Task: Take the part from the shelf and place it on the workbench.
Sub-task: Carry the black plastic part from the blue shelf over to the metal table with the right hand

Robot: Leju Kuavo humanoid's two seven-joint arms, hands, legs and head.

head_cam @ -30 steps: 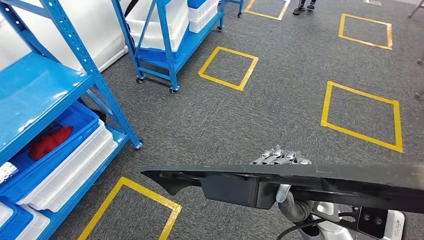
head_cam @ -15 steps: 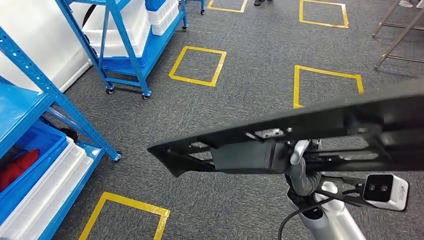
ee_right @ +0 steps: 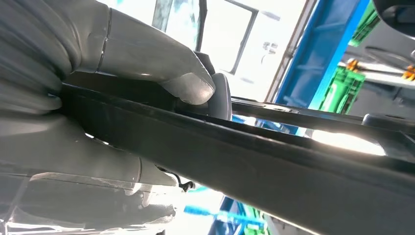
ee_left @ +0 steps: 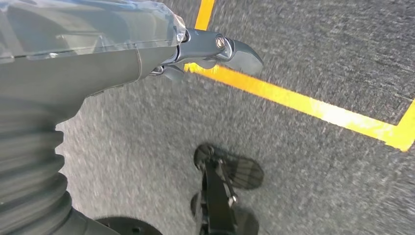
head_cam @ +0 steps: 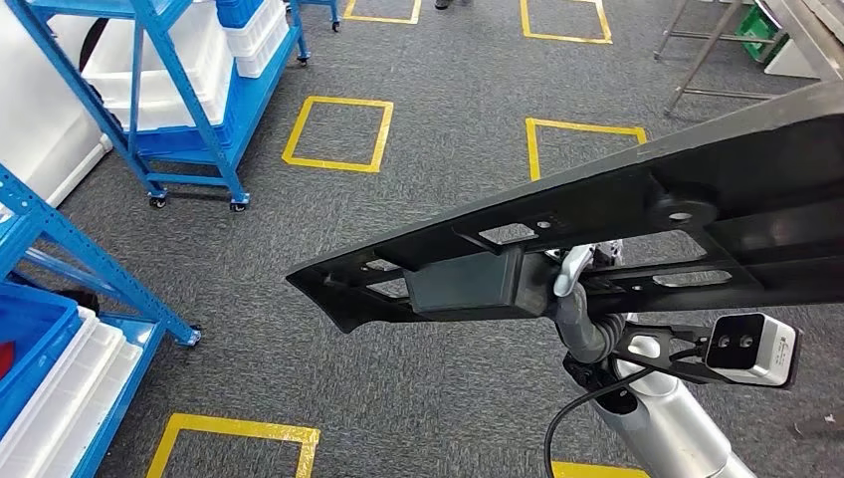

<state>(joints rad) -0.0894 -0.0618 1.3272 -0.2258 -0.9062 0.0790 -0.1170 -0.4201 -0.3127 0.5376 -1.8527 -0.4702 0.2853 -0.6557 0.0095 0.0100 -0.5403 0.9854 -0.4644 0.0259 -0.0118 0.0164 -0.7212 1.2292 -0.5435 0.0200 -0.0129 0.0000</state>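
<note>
Part, long black moulded plastic panel w/ ribs, cut-outs and a boxy block underneath [head_cam: 637,214], is off the shelf and up in the air, stretching across the head view from mid-frame out past the right edge, tilted w/ its tapered tip lower on the left. Looks like it's carried high and slanted so the long piece clears the floor and racks while the robot walks, that's my read.

Grey carpet floor w/ yellow taped squares [head_cam: 338,132] lies below it. Blue steel shelving racks w/ white and blue bins [head_cam: 159,90] stand well apart, off to the left. Metal-legged frame at top right [head_cam: 697,60] could be the desk; can't say for sure.

Right hand [head_cam: 582,299] sits under the panel beside the block, clenched round the panel edge: in the right wrist view the thick grey thumb [ee_right: 161,63] presses on top, hand body beneath, panel [ee_right: 254,161] sandwiched between. Grip near the block prob. gives a firmer purchase.

Left hand [ee_left: 205,49] hangs over the carpet and a yellow tape line, holding nothing; whether fingers are spread or curled, can't tell.

Judgement: carry leg under way, placing not yet done.
</note>
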